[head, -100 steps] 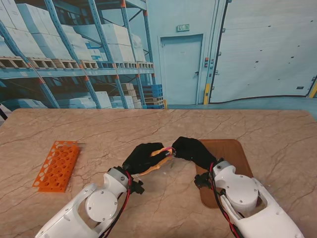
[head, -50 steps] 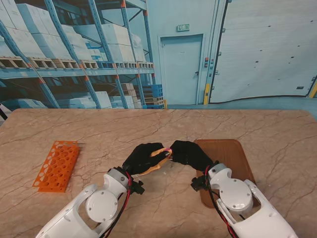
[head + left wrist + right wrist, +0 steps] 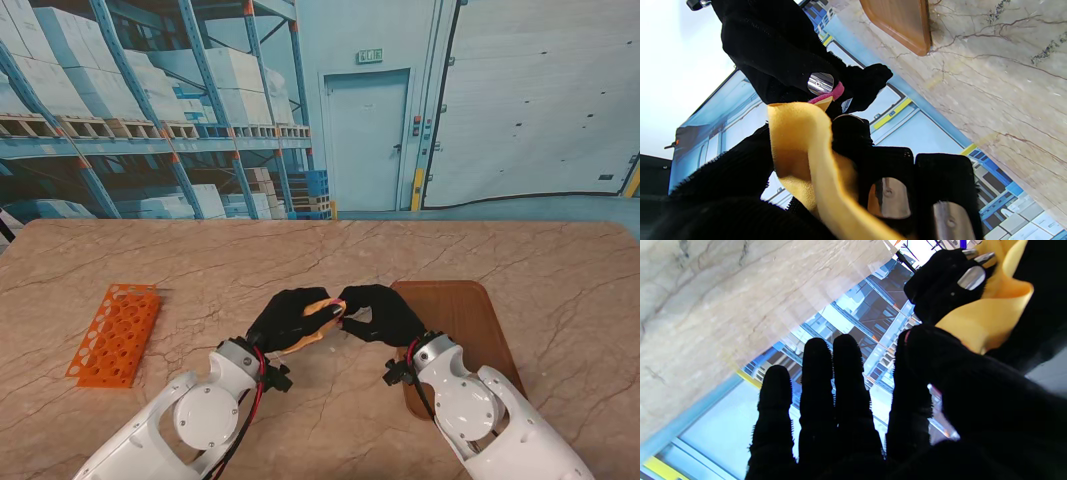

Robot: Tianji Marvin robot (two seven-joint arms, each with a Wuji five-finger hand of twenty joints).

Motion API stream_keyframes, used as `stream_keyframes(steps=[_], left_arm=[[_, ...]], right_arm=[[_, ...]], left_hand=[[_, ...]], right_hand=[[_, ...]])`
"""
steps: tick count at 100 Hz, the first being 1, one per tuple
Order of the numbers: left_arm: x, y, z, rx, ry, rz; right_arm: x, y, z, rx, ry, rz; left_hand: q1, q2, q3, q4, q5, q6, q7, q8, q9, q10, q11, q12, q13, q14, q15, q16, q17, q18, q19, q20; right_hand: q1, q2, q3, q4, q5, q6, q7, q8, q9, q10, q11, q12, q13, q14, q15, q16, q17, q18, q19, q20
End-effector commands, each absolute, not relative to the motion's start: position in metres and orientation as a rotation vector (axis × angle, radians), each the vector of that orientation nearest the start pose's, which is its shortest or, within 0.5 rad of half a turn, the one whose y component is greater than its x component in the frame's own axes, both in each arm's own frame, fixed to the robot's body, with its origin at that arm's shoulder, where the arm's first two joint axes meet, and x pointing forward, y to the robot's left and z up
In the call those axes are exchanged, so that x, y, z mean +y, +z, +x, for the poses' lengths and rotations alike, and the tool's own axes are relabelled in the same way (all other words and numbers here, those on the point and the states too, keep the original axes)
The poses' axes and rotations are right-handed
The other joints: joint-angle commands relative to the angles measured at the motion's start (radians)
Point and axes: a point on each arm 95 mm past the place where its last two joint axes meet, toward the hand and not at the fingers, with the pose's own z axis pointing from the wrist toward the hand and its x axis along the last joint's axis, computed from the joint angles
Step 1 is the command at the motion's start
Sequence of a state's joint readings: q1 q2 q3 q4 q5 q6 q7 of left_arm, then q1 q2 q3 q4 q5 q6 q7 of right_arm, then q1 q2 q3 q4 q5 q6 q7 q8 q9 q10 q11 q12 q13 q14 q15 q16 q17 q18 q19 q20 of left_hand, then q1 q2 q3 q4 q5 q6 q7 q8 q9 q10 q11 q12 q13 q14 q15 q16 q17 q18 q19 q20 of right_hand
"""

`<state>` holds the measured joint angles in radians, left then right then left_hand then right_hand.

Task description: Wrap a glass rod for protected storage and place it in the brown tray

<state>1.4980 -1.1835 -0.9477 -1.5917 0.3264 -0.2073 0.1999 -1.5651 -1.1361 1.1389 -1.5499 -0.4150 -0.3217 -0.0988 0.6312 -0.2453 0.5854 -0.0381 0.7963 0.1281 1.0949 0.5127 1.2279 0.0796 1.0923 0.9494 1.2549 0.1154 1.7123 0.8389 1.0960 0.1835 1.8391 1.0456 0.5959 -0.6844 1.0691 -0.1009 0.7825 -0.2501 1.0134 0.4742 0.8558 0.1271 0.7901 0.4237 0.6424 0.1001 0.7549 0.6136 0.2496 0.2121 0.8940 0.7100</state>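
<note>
The left hand (image 3: 290, 318) is closed around a yellow cloth (image 3: 318, 326), holding it up off the table (image 3: 200, 260). The right hand (image 3: 378, 312) meets it at the cloth's end, thumb and forefinger pinching a pink band (image 3: 830, 94) there, its other 3 fingers (image 3: 816, 373) stretched out straight. The glass rod itself cannot be made out. The brown tray (image 3: 465, 310) lies just right of the right hand. An orange rack (image 3: 117, 333) sits well apart to the left.
</note>
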Motion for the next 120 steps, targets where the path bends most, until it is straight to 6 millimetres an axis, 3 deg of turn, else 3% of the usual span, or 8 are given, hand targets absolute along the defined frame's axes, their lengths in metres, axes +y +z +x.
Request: stream_keyframes(steps=[1, 19, 53, 120], left_arm=[[-0.12, -0.313, 0.373, 1.136, -2.327, -1.642], [-0.117, -0.311, 0.374, 1.109, -2.329, -1.623], [-0.113, -0.307, 0.377, 0.998, -2.342, -1.649], [-0.113, -0.313, 0.382, 0.972, -2.287, -1.679]], right_arm=[[0.047, -0.332, 0.38, -1.373, -2.455, -1.735], [0.044, -0.329, 0.375, -1.411, -2.55, -1.66], [0.043, -0.333, 0.37, -1.299, -2.572, -1.736], [0.038, -0.321, 0.365, -1.428, -2.828, -1.393]], left_hand=[[0.001, -0.026, 0.014, 0.023, 0.012, -0.014, 0.025, -0.017, 0.072, -0.025, 0.039, 0.017, 0.014, 0.033, 0.117, -0.007, 0.019, -0.065, 0.255, 0.007], [0.01, -0.033, 0.013, 0.022, 0.009, -0.01, 0.025, -0.019, 0.07, -0.026, 0.04, 0.019, 0.014, 0.029, 0.112, -0.008, 0.019, -0.067, 0.255, 0.002], [0.059, -0.043, -0.032, 0.004, -0.011, 0.008, 0.024, -0.02, 0.054, -0.043, 0.053, 0.03, 0.015, 0.01, 0.099, -0.009, 0.019, -0.073, 0.255, -0.02], [0.093, -0.021, -0.077, -0.001, -0.028, 0.02, 0.022, -0.021, 0.037, -0.041, 0.06, 0.031, 0.015, 0.005, 0.089, -0.008, 0.018, -0.069, 0.255, -0.034]], right_hand=[[0.001, -0.027, 0.047, 0.011, 0.05, -0.022, 0.044, -0.008, 0.023, -0.008, 0.024, 0.007, 0.026, -0.018, 0.03, 0.015, 0.008, 0.0, 0.038, -0.012], [-0.001, -0.034, 0.056, 0.005, 0.055, -0.003, 0.056, -0.035, 0.033, -0.005, 0.04, -0.004, 0.036, -0.017, 0.051, 0.015, 0.011, 0.007, 0.058, -0.028], [0.006, -0.028, 0.049, -0.002, 0.055, 0.007, 0.073, -0.069, 0.039, -0.002, 0.068, -0.023, 0.038, -0.018, 0.089, 0.016, 0.009, 0.001, 0.101, -0.057], [0.012, 0.003, 0.027, -0.013, 0.036, -0.007, 0.089, -0.076, 0.018, 0.008, 0.106, -0.033, 0.022, -0.014, 0.135, 0.015, -0.013, 0.009, 0.142, -0.092]])
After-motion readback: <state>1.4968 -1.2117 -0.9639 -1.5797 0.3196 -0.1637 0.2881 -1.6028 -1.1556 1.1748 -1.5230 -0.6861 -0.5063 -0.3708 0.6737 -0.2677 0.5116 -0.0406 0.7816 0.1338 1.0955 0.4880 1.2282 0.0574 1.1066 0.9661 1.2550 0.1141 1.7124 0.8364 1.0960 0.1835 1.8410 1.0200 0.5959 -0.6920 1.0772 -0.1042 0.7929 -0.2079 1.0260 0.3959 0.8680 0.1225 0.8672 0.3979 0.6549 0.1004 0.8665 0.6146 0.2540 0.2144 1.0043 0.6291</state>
